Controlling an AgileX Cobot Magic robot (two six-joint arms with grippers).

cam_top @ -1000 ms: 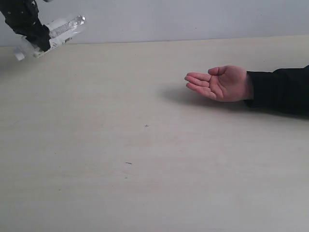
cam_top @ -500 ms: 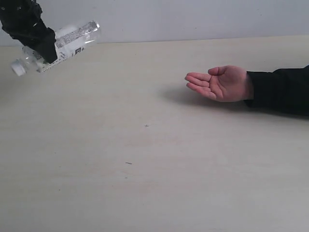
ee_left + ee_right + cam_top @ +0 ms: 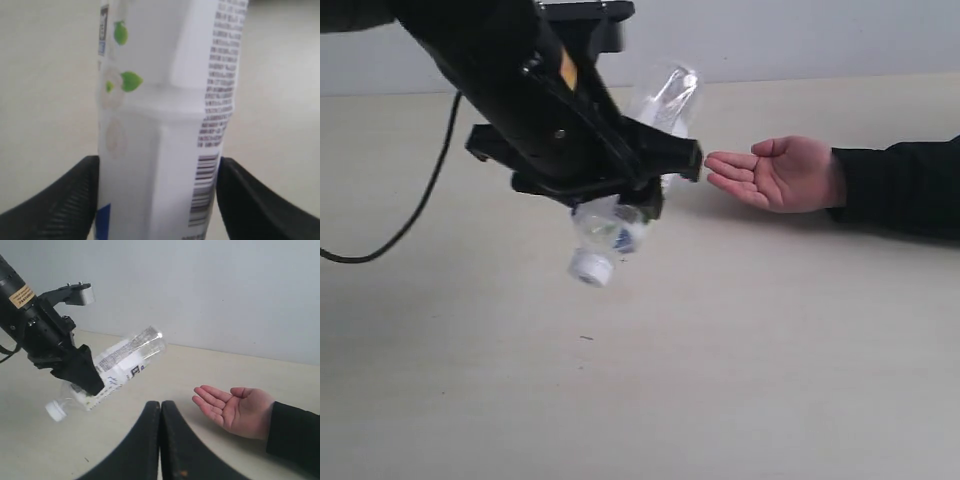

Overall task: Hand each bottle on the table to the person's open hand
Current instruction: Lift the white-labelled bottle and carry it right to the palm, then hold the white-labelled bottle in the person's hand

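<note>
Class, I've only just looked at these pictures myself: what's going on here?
The left gripper holds a clear, white-capped bottle in the air above the table, tilted cap-down, close to the person's open hand but not yet in it. The right gripper is shut and empty.

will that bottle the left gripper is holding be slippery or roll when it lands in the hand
Probably light: the bottle looks empty at its clear end. Its round, smooth body is held tilted, cap down, so it may roll on the person's open hand. Thin plastic could flex where the left gripper clamps it.
</note>
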